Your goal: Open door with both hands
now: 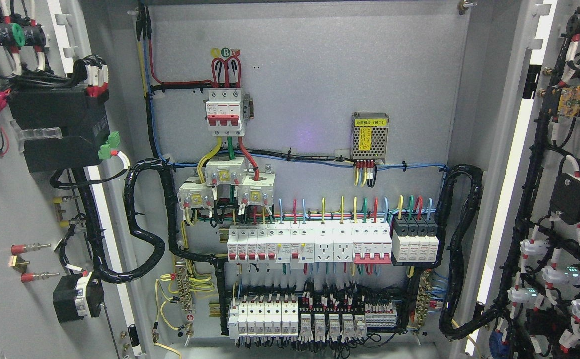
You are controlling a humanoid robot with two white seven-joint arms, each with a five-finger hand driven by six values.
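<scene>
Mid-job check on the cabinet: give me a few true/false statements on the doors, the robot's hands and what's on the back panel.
1. Both doors, left door and right door, stand open. True.
2. A robot hand grips the right door. False: no hand is in view.
3. The top breaker has red levers. True.
4. The power supply sits left of the top breaker. False: it sits to its right.
5. The back panel is bare of wiring. False: breakers and cables are mounted on it.
</scene>
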